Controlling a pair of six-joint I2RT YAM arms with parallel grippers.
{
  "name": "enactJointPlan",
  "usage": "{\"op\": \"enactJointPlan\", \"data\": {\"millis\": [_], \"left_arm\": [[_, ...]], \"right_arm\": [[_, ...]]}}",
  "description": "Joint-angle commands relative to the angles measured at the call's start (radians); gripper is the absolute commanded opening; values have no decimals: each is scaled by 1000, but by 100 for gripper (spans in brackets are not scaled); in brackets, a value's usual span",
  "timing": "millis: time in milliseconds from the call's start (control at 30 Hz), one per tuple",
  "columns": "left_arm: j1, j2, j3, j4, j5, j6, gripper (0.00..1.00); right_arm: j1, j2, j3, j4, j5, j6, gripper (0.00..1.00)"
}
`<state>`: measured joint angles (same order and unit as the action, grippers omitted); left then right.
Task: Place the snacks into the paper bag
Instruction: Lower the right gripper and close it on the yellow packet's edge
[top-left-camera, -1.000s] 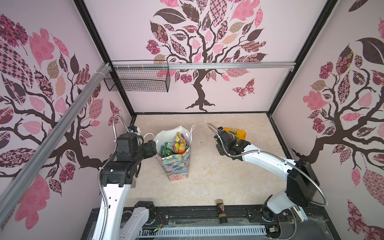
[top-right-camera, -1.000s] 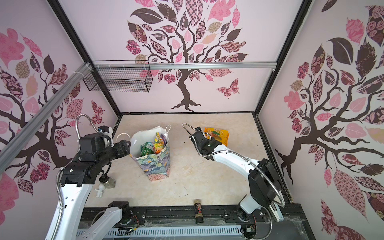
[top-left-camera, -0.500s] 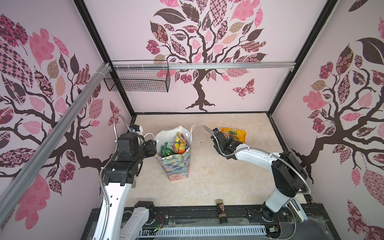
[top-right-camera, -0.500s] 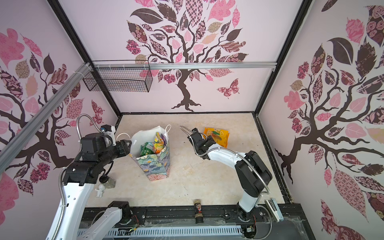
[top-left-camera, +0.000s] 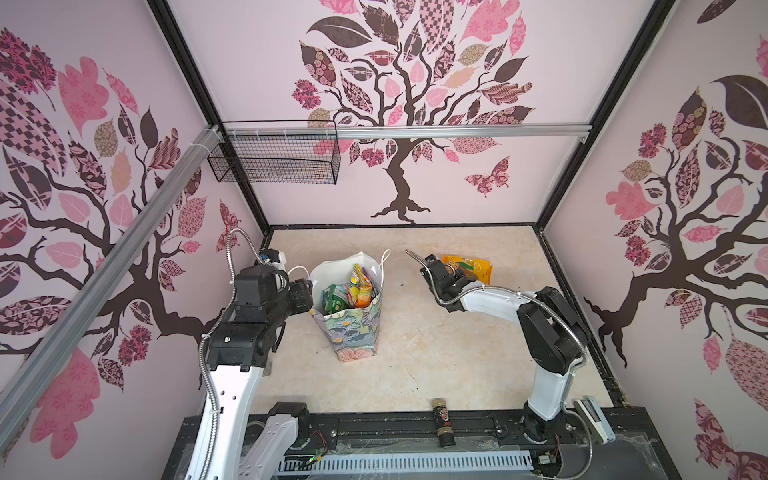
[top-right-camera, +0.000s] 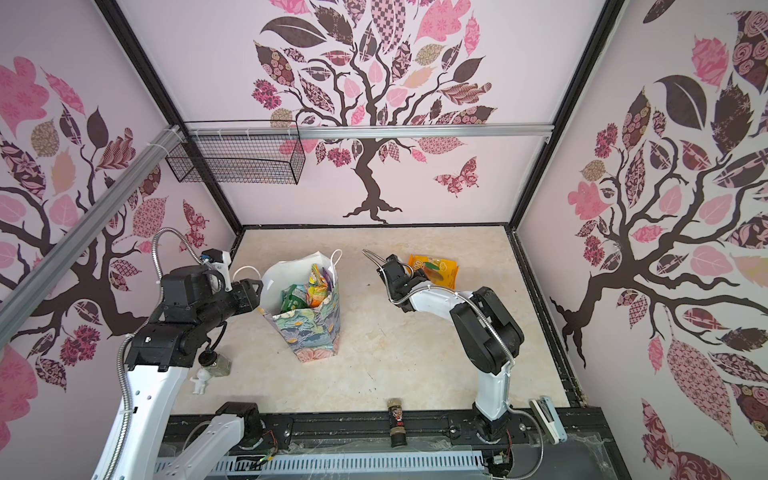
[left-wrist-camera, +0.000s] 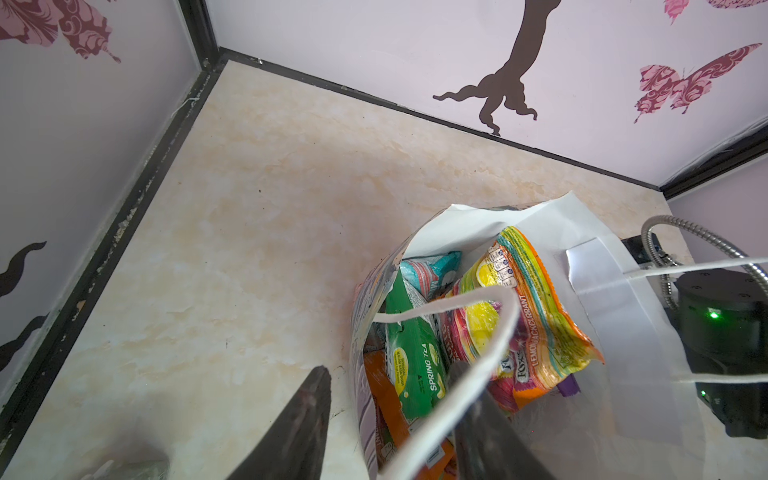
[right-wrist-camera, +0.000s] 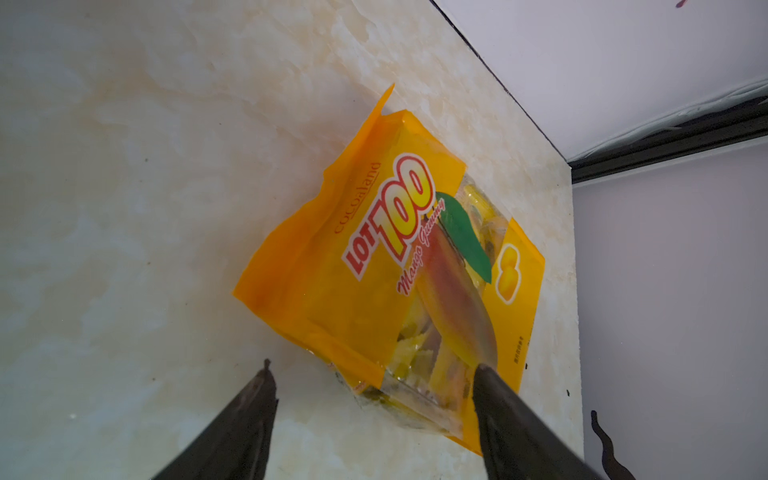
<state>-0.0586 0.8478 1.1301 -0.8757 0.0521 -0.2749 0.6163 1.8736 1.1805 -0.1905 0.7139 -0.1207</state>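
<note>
While at orange packet (right-wrist-camera: 374, 257), right gripper (right-wrist-camera: 372, 368) (spread).

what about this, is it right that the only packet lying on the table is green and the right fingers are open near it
Not quite: the packet lying on the table is orange, not green, as the right wrist view shows. The right fingers are open near it.

Bare tabletop (top-left-camera: 415, 345) lies open between the paper bag (top-left-camera: 353, 332) and my right gripper (right-wrist-camera: 372, 366). At my left gripper (left-wrist-camera: 388, 368), the bag's wall stands between my jaws, its cord handle (left-wrist-camera: 440, 306) crosses, and packets (left-wrist-camera: 532, 324) crowd inside.
</note>
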Motion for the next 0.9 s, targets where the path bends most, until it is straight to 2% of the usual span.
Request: {"op": "enactJointPlan", "data": {"millis": [0, 367, 600, 867], "left_arm": [[4, -2, -24, 20, 15, 18, 50], [3, -1, -35, 32, 6, 22, 50], [5, 17, -41, 38, -1, 26, 50], [8, 12, -41, 43, 9, 25, 50]], "right_arm": [[-14, 40, 40, 18, 13, -8, 76], [-33, 135, 116, 42, 20, -64, 78], [-69, 156, 118, 32, 2, -53, 76], [-79, 182, 122, 15, -20, -30, 57]]}}
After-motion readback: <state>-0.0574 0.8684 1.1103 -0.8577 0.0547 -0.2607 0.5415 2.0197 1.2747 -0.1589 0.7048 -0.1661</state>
